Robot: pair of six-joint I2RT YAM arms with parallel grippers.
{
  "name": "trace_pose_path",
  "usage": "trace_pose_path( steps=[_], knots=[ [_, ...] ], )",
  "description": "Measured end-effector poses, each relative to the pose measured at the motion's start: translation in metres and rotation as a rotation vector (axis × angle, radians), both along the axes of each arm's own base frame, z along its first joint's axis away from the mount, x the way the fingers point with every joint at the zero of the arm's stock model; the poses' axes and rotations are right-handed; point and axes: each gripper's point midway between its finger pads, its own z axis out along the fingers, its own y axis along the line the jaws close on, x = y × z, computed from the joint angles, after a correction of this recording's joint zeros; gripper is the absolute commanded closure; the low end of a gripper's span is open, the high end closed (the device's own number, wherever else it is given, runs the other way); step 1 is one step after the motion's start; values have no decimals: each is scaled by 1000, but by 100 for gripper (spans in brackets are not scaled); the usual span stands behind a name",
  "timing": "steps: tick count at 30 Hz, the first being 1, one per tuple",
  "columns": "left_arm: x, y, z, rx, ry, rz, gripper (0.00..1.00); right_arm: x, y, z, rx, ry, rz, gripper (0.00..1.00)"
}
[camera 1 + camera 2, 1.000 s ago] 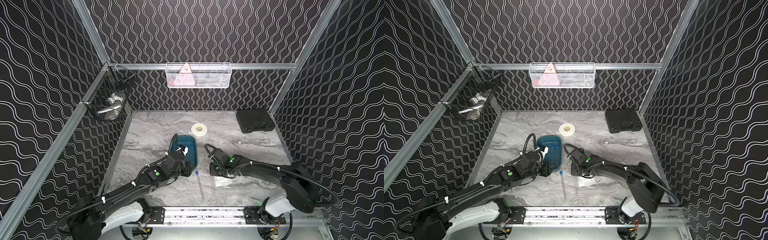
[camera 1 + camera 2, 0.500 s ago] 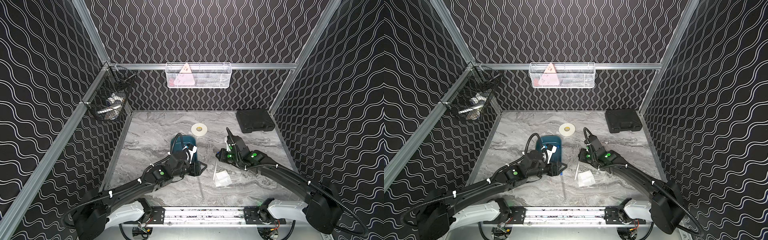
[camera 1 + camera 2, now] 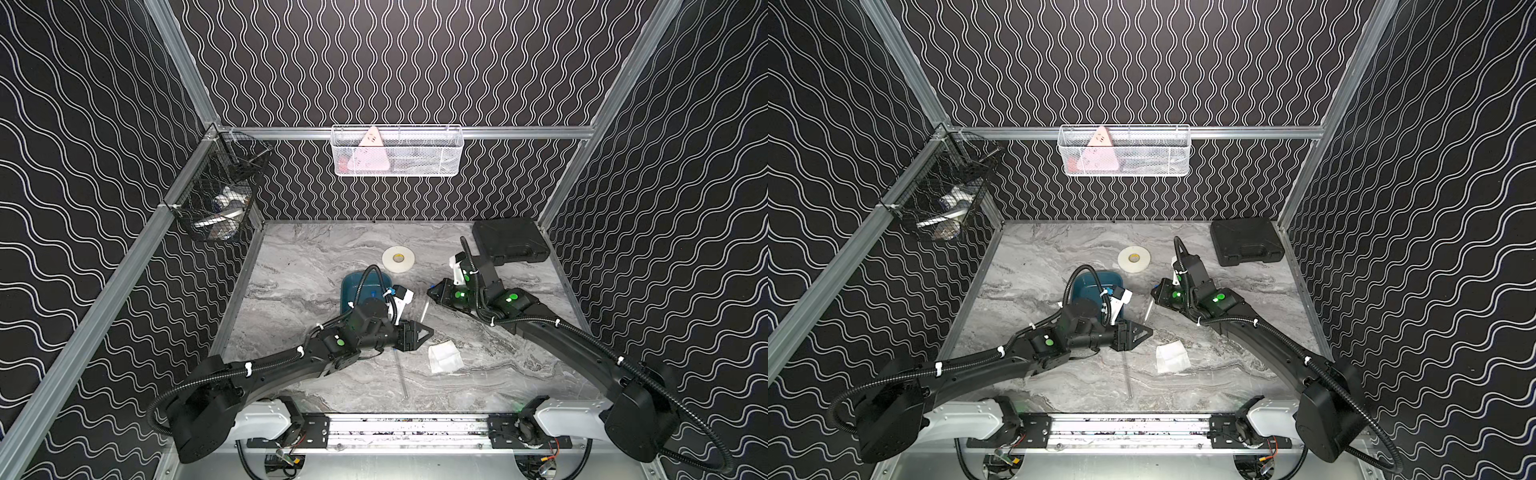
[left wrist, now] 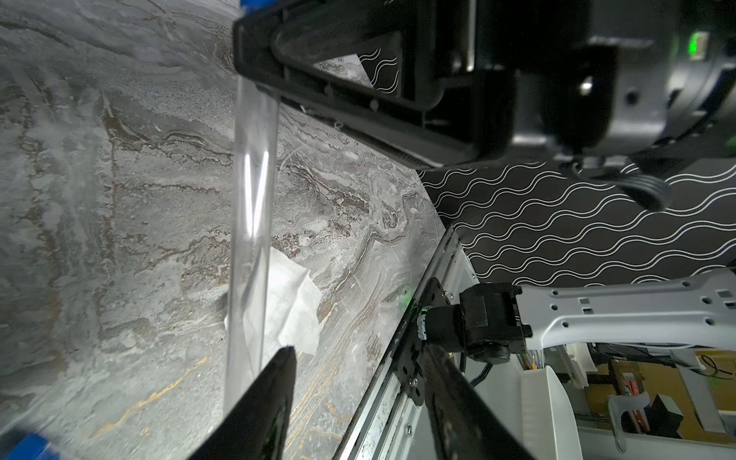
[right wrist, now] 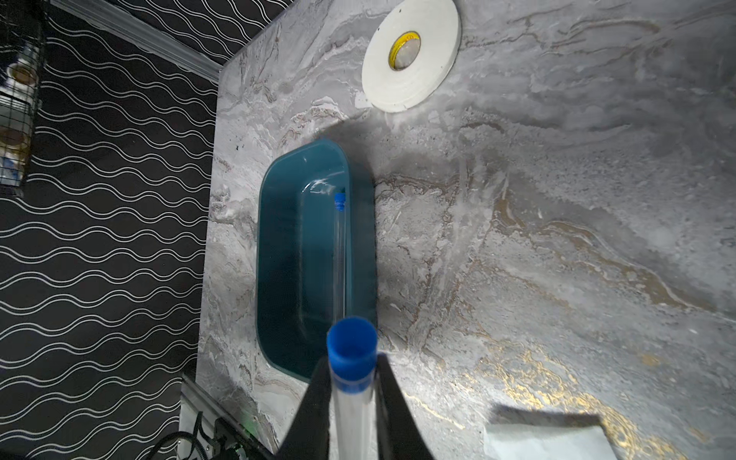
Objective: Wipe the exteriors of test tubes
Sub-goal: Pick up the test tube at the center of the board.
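Observation:
My right gripper [image 3: 432, 291] [image 3: 1154, 291] [image 5: 352, 364] is shut on a clear test tube [image 5: 352, 410] just under its blue cap. That tube [image 3: 424, 311] [image 4: 251, 199] hangs slanted above the table. My left gripper [image 3: 428, 332] [image 3: 1148, 332] [image 4: 358, 350] is open and empty; the hanging tube's lower end passes just outside one of its fingers [image 4: 275, 382]. A second tube [image 3: 401, 374] [image 3: 1128, 378] lies on the table by the left wrist. A third [image 5: 339, 247] lies in the teal tray [image 3: 349, 291] [image 3: 1084, 282] [image 5: 278, 239]. The white tissue [image 3: 444, 357] [image 3: 1172, 356] [image 4: 290, 302] lies flat below the grippers.
A white tape roll [image 3: 398, 259] [image 5: 410, 55] lies behind the tray. A black case [image 3: 509, 241] sits at the back right. A white mesh basket [image 3: 397, 151] hangs on the back wall and a black wire basket [image 3: 220, 195] on the left rail.
My right gripper has lifted a tube off the table near the tissue and carried it up and back. My left gripper has moved right from the tray and opened wider.

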Motion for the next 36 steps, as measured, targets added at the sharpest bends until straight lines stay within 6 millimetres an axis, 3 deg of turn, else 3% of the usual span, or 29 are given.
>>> trace_pose_path(
  steps=[10,18,25,30,36],
  knots=[
    [19,8,18,94,-125,53,49,8,-10,24,18,-56,9,81],
    [29,8,-8,185,-102,71,56,9,-14,39,61,-71,23,81],
    [33,2,-15,204,-90,61,64,7,-15,43,91,-63,42,81],
    [32,4,-4,189,-110,64,63,6,-17,44,93,-65,49,81],
    [30,21,28,174,-187,97,61,7,-23,47,89,-83,42,81]
  ],
)
